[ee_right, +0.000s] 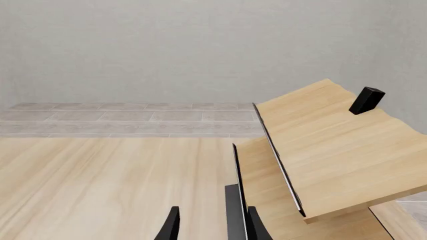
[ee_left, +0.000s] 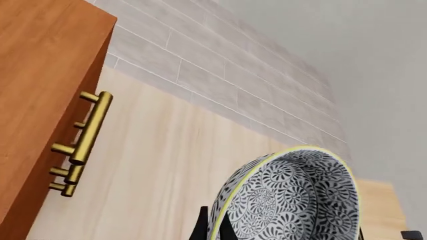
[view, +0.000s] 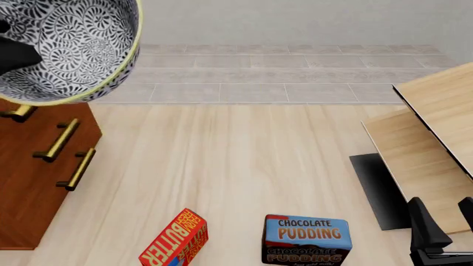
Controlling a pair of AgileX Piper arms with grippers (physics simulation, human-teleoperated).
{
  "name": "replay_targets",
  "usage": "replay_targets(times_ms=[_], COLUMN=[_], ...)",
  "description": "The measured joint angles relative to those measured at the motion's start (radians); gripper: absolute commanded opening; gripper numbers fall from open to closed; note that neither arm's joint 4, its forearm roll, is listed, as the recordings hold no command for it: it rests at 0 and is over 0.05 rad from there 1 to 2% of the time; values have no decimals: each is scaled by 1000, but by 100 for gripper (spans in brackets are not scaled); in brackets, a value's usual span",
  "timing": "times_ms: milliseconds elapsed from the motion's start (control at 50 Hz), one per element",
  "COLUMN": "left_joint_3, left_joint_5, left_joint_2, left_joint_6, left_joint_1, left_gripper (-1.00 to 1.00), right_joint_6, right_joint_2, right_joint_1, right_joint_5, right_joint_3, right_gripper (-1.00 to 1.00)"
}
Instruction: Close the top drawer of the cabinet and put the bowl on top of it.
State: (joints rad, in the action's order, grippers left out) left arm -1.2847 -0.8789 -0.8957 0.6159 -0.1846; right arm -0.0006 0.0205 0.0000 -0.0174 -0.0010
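Left end effector (ee_left: 280, 239) clamps the bowl (view: 63, 47) beside the cabinet (view: 30, 183); pale table (view: 221, 166), tiled wall.

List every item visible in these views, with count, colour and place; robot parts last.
bowl: one, white with dark floral pattern and yellowish rim, held raised beside the cabinet, front view's upper left.
cabinet: one, reddish-brown with brass bar handles, left side.
butter box: one, red and yellow, on the table, near edge.
chocolate pudding box: one, blue and brown, right of the butter box.
light-wood shelf unit: one, pale wood, right side.
table: one, pale wood.
left gripper: black, holding the bowl.
right gripper: black, holding nothing, beside the shelf unit.
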Motion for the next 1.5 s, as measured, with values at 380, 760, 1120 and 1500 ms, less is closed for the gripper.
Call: replay_targets(times_ms=[380, 760, 1120, 1500], left_joint_3=[-107, -207, -240, -185], left_joint_5=[-75, -127, -144, -107], left_joint_2=[-13, -44, -51, -34], left_joint_6=[-15, -20, -10, 5], left_joint_1=[84, 159, 234, 300], left_gripper=[-100, -100, -100, -100], right_joint_6=[0, 0, 0, 0], right_joint_2=[0, 0, 0, 0], right_joint_1=[0, 0, 0, 0], right_joint_5=[0, 0, 0, 0], right_joint_3=[0, 0, 0, 0], right_gripper=[100, 100, 100, 100])
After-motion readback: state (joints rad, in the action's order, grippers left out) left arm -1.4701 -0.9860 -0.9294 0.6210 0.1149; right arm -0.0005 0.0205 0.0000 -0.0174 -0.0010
